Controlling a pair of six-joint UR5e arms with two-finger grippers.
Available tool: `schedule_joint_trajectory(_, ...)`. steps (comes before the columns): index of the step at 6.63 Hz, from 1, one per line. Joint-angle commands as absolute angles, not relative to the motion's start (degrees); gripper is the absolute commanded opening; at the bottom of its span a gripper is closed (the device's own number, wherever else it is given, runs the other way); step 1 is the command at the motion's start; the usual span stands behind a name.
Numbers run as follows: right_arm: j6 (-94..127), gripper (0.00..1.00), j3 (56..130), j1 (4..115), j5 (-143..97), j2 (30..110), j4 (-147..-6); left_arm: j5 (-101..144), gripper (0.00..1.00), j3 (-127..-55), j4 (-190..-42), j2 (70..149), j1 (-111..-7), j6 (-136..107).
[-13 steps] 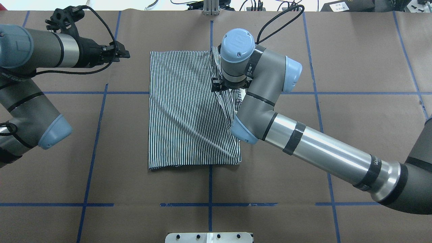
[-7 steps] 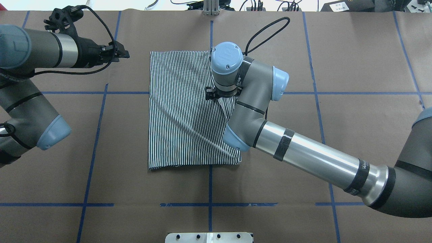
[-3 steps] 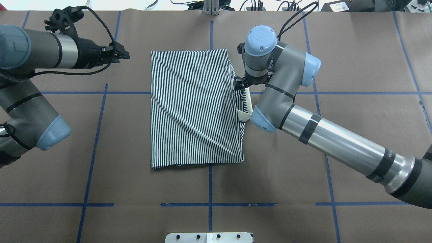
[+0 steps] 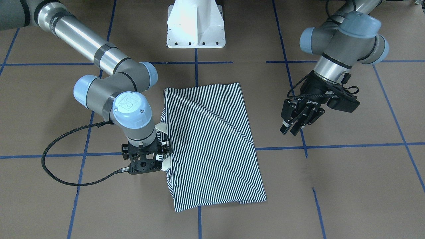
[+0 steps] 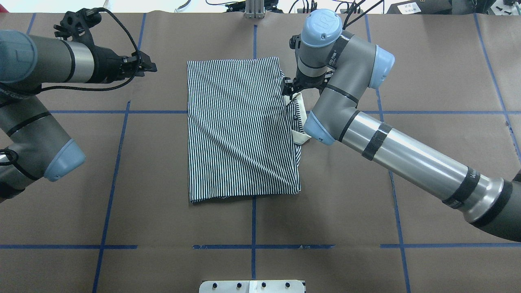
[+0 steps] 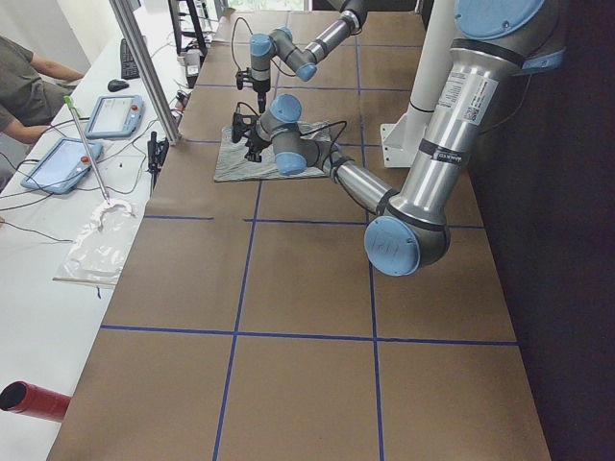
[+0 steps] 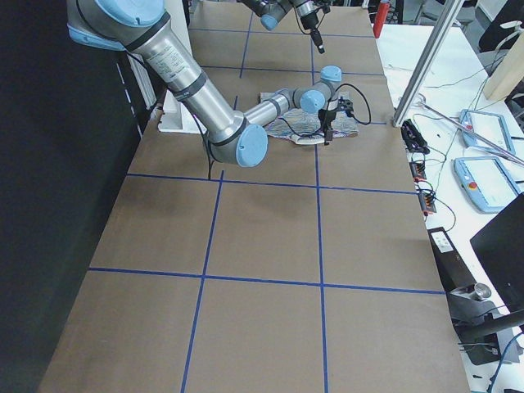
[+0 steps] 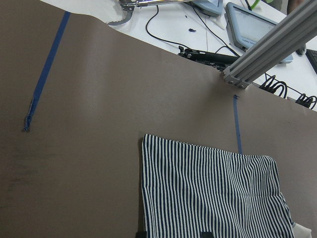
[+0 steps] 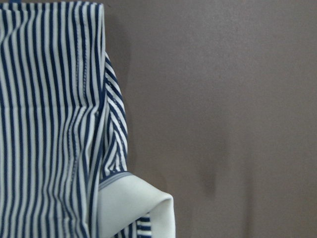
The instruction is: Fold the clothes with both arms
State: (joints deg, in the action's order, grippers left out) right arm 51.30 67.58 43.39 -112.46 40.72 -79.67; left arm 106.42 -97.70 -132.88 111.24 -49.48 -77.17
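The striped shirt lies as a folded rectangle in the middle of the brown table. Its cream collar pokes out along the edge on my right. My right gripper points down at that same edge, just beyond the collar and low on the cloth. The wrist hides its fingers, so I cannot tell whether they hold cloth. My left gripper hovers open and empty over bare table, off the shirt's far corner on my left. The left wrist view looks down on that corner of the shirt.
The white pedestal base stands at the table's near edge. Blue tape lines cross the brown paper. Beyond the far edge are an aluminium post, cables and tablets, with a seated person at the side bench.
My right gripper swept from over the shirt's right half out to its right edge, then farther from the robot. The whole shirt shifted slightly right with it. The left arm stayed still.
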Motion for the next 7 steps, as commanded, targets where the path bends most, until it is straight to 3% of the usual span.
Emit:
schedule_joint_trajectory(1, 58.8, 1.00, 73.3, 42.9, -112.5, 41.4, -79.6, 106.5, 0.47, -97.7, -132.9, 111.3, -49.5, -77.2)
schedule_joint_trajectory(4, 91.1, 0.98, 97.4, 30.5, -98.3, 55.9, -79.9, 106.4, 0.47, -97.7, -132.9, 111.2, -49.5, -77.2)
schedule_joint_trajectory(7, 116.1, 0.89, 97.3, 22.5, -91.1, 56.4, -79.9, 106.4, 0.47, -97.6, -132.9, 111.2, -49.5, -77.2)
